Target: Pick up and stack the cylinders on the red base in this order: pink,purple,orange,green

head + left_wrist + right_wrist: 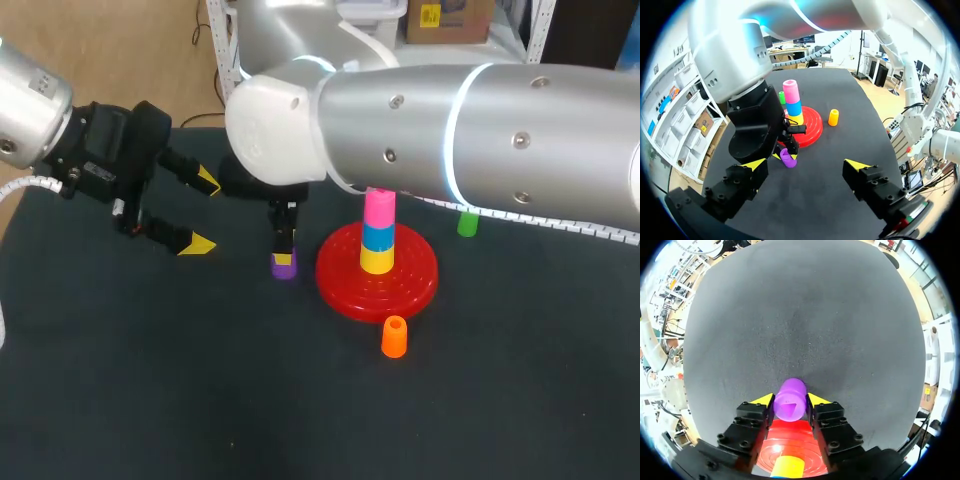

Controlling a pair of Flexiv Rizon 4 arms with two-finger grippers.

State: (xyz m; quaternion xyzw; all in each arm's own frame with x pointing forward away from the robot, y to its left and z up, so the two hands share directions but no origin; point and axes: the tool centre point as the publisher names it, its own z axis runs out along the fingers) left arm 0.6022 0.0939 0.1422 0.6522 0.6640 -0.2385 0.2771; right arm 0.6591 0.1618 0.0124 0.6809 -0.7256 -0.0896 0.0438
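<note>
Starting well to the left of the red base (pixel 340 290), my left end effector (pixel 200 212) hangs above the dark surface (pixel 200 380) with its fingers spread wide and nothing between them. It is out of the way there, so I would leave it alone.

Just left of the base, my right arm has reached across from the right side. Its end effector (pixel 790 401) is pinching the purple cylinder (pixel 283 264), one yellow tip pressed to each side. I cannot tell from these views whether the cylinder is clear of the surface or resting on it.

On the base's centre stands a column: yellow (pixel 376 260) lowest, blue (pixel 377 236) above it, and the pink cylinder (pixel 379 207) on top. By my reading pink is placed, and purple is the piece in hand.

To do this step well, I would:
- lift straight up until purple is higher than pink;
- only then travel toward the base, so the fingers cannot clip the column;
- centre purple over pink, keep it upright, lower gently and release once it is seated.

A tilted or off-centre drop could topple the tall, narrow stack.

The orange cylinder (pixel 394 337) stands just in front of the base, near its rim. The green cylinder (pixel 467 222) stands behind the base to the right. Both wait their turn.
</note>
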